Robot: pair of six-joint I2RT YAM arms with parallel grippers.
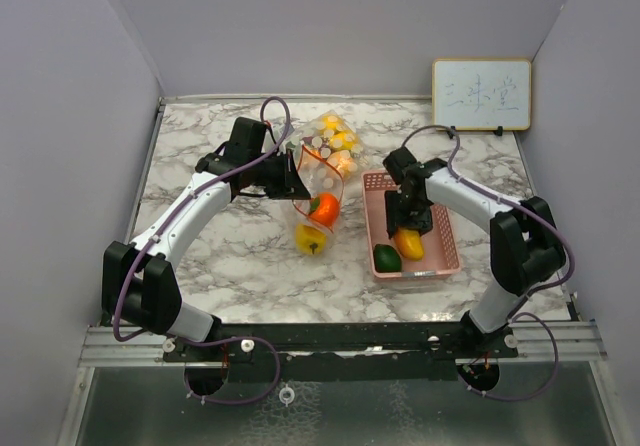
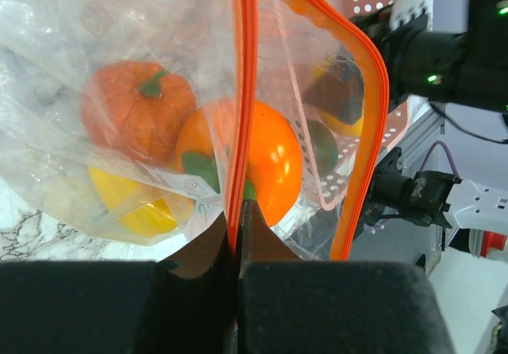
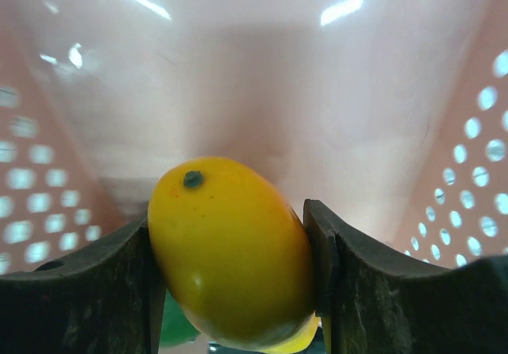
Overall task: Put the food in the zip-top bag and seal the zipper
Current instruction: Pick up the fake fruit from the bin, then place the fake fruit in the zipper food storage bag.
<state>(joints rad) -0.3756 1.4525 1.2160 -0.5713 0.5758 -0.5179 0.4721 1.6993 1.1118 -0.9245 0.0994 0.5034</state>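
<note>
Since the mouth has to gape for loading, the left gripper (image 1: 291, 176) is closed down narrow on one lip of the zip-top bag (image 1: 330, 166). It pinches the orange zipper strip (image 2: 241, 92) flat between its pads. The other lip bows away toward the basket side, so the zipper is unsealed. The bag is thin clear crinkly film, lying on the marble table (image 1: 230, 256).

Already inside are a ribbed matte orange pumpkin (image 2: 136, 106), a smooth glossy orange fruit (image 2: 274, 159) and a yellow pepper (image 2: 131, 207).

Further right, the right gripper (image 1: 408, 224) is down in the pink basket (image 1: 445, 256), a rigid plastic tray with perforated walls. Its jaws grip a yellow fruit (image 3: 230, 251) across its short width, probably for the lift to the bag. The fruit is egg-shaped and slick, with a dark stem dot, so it could slip. Can't tell if it's off the basket floor. A green fruit (image 1: 387, 258) lies just beside it, not yet bagged.
</note>
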